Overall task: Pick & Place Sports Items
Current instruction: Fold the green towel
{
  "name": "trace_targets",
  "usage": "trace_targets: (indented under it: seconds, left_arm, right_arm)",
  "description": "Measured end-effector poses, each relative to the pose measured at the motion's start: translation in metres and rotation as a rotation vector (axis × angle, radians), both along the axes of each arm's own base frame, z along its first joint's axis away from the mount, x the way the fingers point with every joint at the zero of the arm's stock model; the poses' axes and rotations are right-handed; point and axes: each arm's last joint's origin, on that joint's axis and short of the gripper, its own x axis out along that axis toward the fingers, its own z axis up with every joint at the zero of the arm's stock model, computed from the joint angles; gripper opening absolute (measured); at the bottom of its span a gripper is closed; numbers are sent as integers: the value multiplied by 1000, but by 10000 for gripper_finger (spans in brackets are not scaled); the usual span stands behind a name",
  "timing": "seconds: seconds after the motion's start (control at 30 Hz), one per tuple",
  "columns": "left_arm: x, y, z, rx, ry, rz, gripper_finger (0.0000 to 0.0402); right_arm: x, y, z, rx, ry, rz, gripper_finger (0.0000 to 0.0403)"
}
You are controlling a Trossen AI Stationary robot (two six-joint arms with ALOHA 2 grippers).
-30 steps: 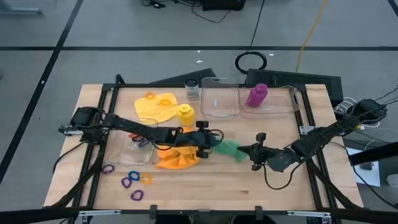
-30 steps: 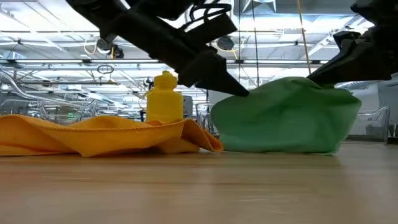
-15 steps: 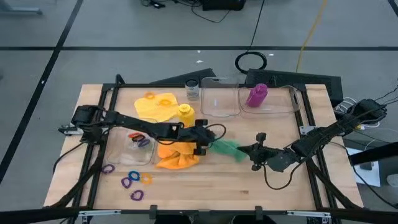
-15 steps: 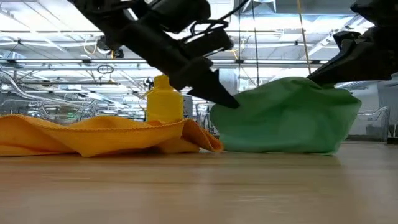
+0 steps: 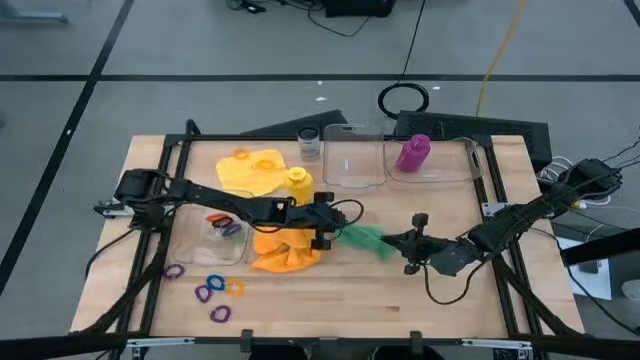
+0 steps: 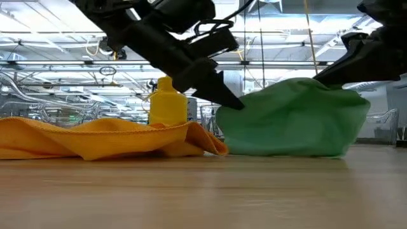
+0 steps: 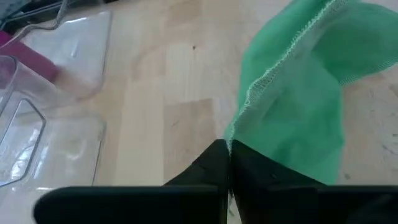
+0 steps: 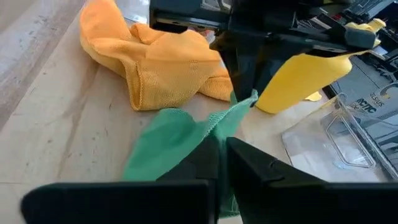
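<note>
Green cloth (image 5: pixel 364 238) lies mid-table beside the orange cloth (image 5: pixel 284 252), pinched at opposite edges: left gripper (image 7: pixel 228 163) clenched on one hem, right gripper (image 8: pixel 222 155) clamped on the other. Likely a two-arm hold so the cloth can be lifted without sagging.

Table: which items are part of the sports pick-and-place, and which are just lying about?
Job items: green cloth, held at both ends by the left gripper and right gripper; orange cloth; yellow cloth; yellow bottle; purple bottle; rings.

Lying about: clear boxes; glass jar.
</note>
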Motion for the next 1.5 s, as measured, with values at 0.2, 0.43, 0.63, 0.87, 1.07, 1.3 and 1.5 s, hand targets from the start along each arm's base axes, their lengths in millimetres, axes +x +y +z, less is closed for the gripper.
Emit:
trace_targets:
  seconds: [0.2,0.43,0.63,0.87,1.07,1.3,1.5]
  left_arm:
    - [0,0,0,-12,0,-12,2]
    - [0,-1,0,-38,-5,2,1]
    - [1,-1,1,-48,-10,10,1]
    - [4,-1,9,-73,-14,29,1]
    - [5,0,10,-91,-20,46,1]
    - [6,10,10,-146,-25,82,1]
    - [6,11,10,-153,-24,71,1]
  right_arm:
    - [-3,-2,10,27,-37,0,76]
    - [-4,-4,14,40,-47,6,155]
    - [2,-10,12,105,-26,29,203]
    - [7,-14,13,164,-18,91,231]
    - [6,-7,19,140,-67,139,231]
    - [4,-5,18,88,-63,108,207]
    - [5,-8,6,9,-15,8,184]
